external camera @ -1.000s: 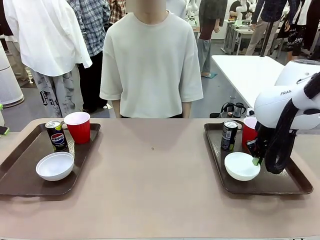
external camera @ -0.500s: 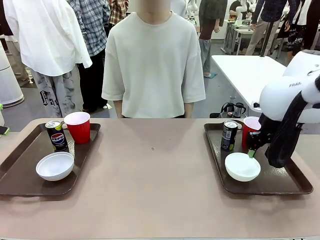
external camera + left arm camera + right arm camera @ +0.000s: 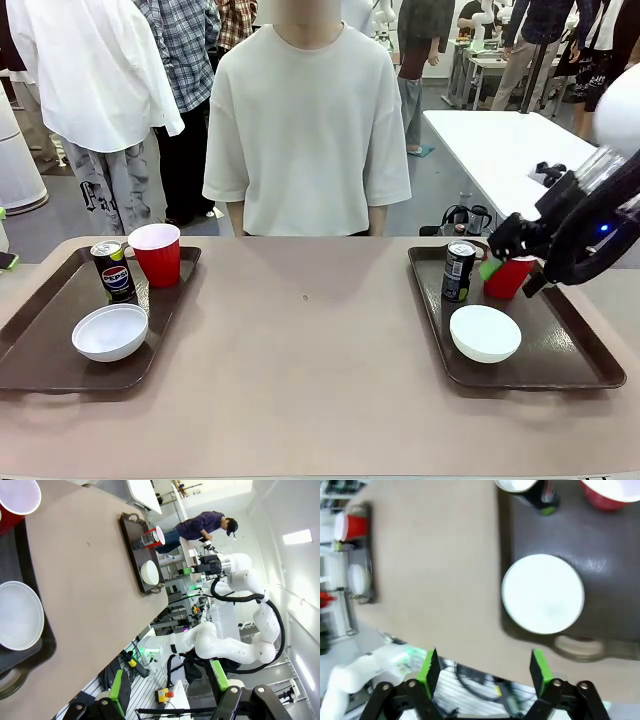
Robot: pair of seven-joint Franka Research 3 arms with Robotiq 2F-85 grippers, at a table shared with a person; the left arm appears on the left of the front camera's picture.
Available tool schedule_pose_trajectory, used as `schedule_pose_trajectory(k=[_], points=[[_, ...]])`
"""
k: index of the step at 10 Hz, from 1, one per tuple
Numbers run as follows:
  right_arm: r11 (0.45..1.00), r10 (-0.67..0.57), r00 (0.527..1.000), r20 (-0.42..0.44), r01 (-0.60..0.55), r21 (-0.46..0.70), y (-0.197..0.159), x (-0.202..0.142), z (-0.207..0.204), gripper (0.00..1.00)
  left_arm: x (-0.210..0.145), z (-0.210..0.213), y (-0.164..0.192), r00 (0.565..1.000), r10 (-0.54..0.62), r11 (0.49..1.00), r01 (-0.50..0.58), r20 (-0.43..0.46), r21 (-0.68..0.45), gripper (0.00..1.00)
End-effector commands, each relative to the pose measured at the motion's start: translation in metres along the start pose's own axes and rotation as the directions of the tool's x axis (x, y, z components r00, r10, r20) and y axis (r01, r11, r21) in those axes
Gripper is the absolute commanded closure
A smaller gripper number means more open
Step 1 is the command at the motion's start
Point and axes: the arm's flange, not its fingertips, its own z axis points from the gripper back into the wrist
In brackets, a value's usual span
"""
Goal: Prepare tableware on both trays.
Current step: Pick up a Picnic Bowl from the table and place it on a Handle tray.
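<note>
Risen from the right bowl [image 3: 485, 333], the right gripper [image 3: 512, 262] now hovers at centre right, jaws spread, empty. Left gripper [image 3: 167, 692]: spread, empty. Both trays [image 3: 572, 362] each carry bowl, can [image 3: 458, 271], cup [image 3: 508, 277].

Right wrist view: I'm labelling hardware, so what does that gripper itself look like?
The right gripper has two black fingers with bright green pads and round pivot bolts at the linkage joints. From the front, black cable runs along its white arm.
</note>
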Motion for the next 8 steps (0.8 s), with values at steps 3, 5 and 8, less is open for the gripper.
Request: schedule_pose_trajectory(k=[3, 5, 8], points=[[0.879, -0.22, 0.971, 0.094, 0.156, 0.45, -0.042, -0.108, -0.009, 0.0, 0.001, 0.001, -0.001, 1.0, -0.018, 1.0, 0.018, 0.012, -0.02, 0.17], [0.792, -0.148, 0.983, 0.11, 0.051, 0.609, -0.055, -0.138, -0.01, 0.0, 0.001, 0.001, -0.001, 1.0, -0.018, 1.0, 0.018, 0.012, -0.02, 0.17], [0.729, -0.135, 0.99, 0.026, 0.081, 0.68, -0.08, -0.138, -0.04, 0.0, 0.001, 0.001, -0.001, 1.0, -0.018, 1.0, 0.018, 0.012, -0.02, 0.17]])
